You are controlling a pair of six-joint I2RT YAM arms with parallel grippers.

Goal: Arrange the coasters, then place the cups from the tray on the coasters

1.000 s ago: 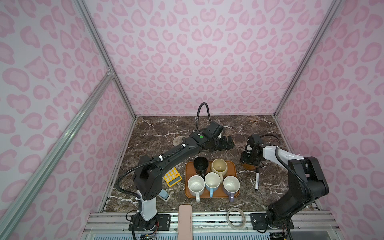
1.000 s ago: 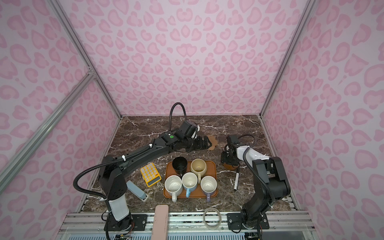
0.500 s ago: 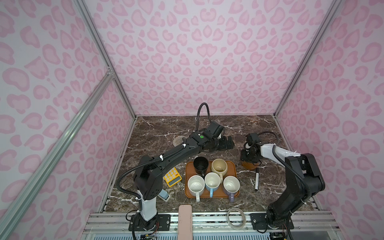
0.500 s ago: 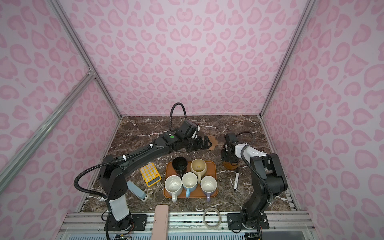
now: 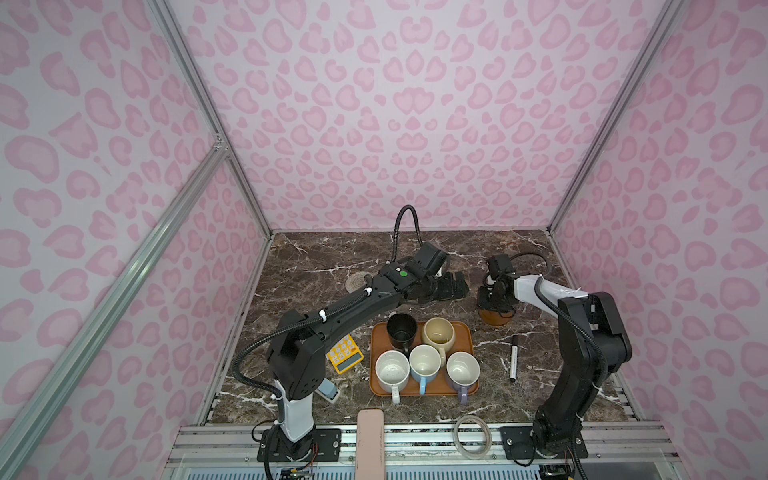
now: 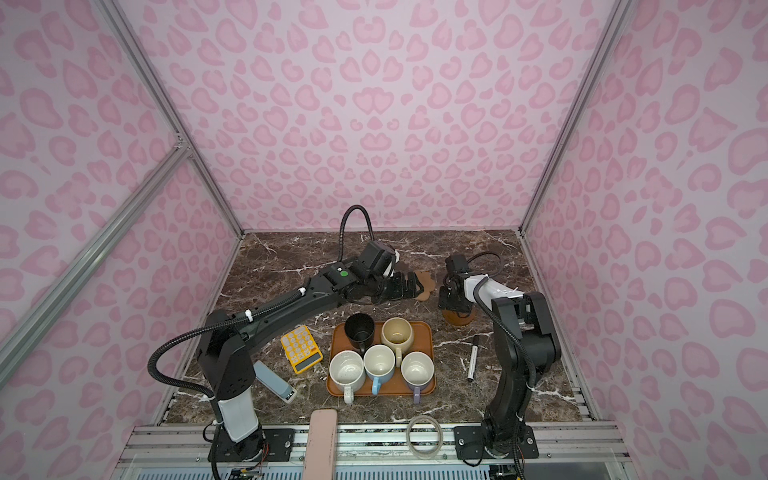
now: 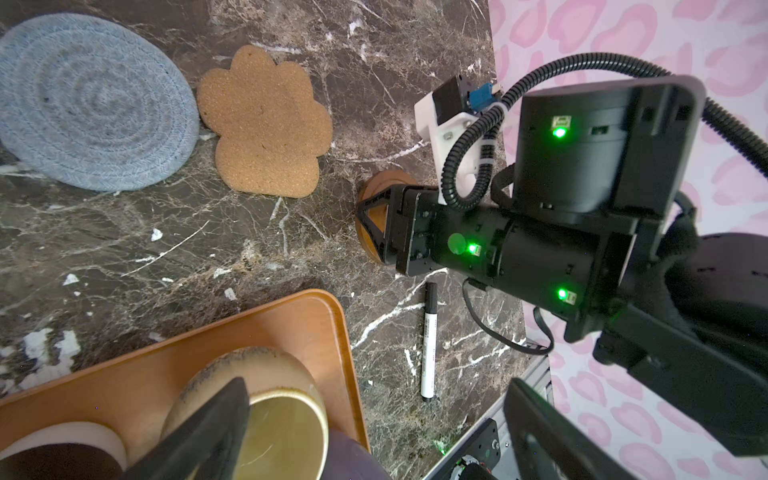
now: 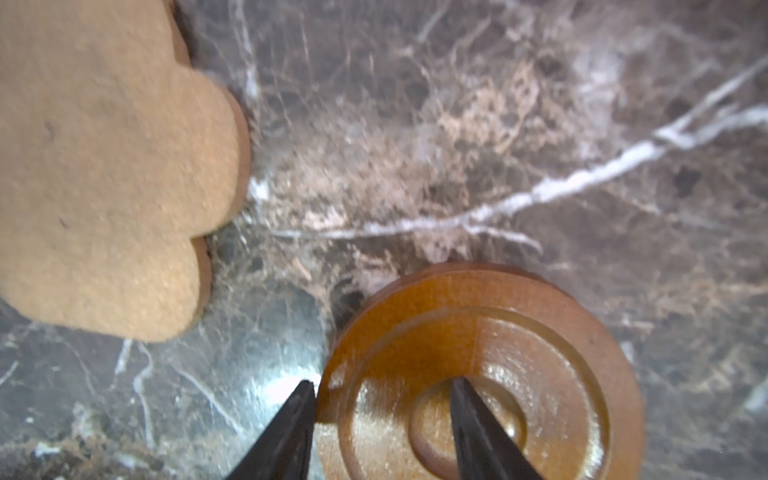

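Currently the right gripper (image 8: 382, 383) straddles the rim of the disc (image 8: 519, 299): one finger sits outside the edge and one in the centre recess. Closing would pinch the wall, which suits a flat part lying on marble. The jaws stand part-closed, and it cannot be told whether they clamp.

The disc lies at 2 o'clock from the tray (image 5: 462, 336), and the flower coaster (image 6: 426, 282) at 1 o'clock, apart from it. The left gripper (image 5: 453, 287) hangs wide open and empty just beside the flower coaster. Five cups (image 5: 424, 363) remain on the tray. Judged step: coaster arranging.
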